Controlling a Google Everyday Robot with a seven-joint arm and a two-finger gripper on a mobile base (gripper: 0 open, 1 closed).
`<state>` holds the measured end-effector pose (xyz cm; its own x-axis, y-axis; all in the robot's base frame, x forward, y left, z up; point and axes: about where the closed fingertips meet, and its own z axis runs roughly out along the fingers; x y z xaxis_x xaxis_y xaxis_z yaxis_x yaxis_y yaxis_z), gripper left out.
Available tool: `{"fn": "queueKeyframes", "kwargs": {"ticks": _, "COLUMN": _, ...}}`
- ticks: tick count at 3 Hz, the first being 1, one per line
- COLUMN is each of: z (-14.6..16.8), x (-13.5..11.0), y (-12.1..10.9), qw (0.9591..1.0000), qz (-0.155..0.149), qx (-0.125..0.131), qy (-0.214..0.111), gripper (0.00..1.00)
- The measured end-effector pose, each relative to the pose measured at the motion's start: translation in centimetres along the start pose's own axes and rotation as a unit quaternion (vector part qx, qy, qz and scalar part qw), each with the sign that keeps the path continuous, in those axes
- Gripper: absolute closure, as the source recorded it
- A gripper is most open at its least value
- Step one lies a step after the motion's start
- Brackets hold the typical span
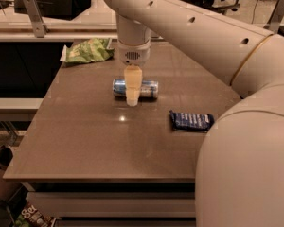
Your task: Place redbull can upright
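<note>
The redbull can (149,89) lies on its side on the brown table (99,141), a little behind the table's middle, with its long axis running left to right. It is blue and silver. My gripper (132,98) hangs straight down from the white arm and sits over the middle of the can, so its cream-coloured tip covers the can's centre. Both ends of the can show on either side of the gripper. The gripper's tip reaches down to about the table surface in front of the can.
A green chip bag (87,50) lies at the table's back left corner. A flat dark-blue snack wrapper (191,121) lies to the right of the can, nearer the front. My large white arm fills the right side of the view. Benches stand behind the table.
</note>
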<state>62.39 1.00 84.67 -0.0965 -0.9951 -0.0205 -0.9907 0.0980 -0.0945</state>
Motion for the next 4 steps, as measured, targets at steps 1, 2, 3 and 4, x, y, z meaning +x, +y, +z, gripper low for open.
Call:
{"fn": "queueKeyframes", "kwargs": {"ticks": 1, "z": 0.17, "x": 0.06, "y": -0.17, "qw": 1.0000, "qz": -0.001, "qx": 0.001, "qy": -0.001, "gripper": 0.08}}
{"fn": "queueKeyframes", "kwargs": {"ticks": 2, "z": 0.59, "x": -0.21, "y": -0.16, "qw": 1.0000, "qz": -0.003, "qx": 0.000, "qy": -0.006, "gripper": 0.32}}
{"fn": "queueKeyframes", "kwargs": {"ticks": 3, "z": 0.76, "x": -0.41, "y": -0.36, "qw": 1.0000, "qz": -0.003, "qx": 0.003, "qy": -0.008, "gripper": 0.56}}
{"fn": "queueKeyframes", "kwargs": {"ticks": 4, "z": 0.94, "x": -0.58, "y": -0.51, "qw": 0.9999, "qz": -0.003, "qx": 0.005, "qy": -0.011, "gripper": 0.78}}
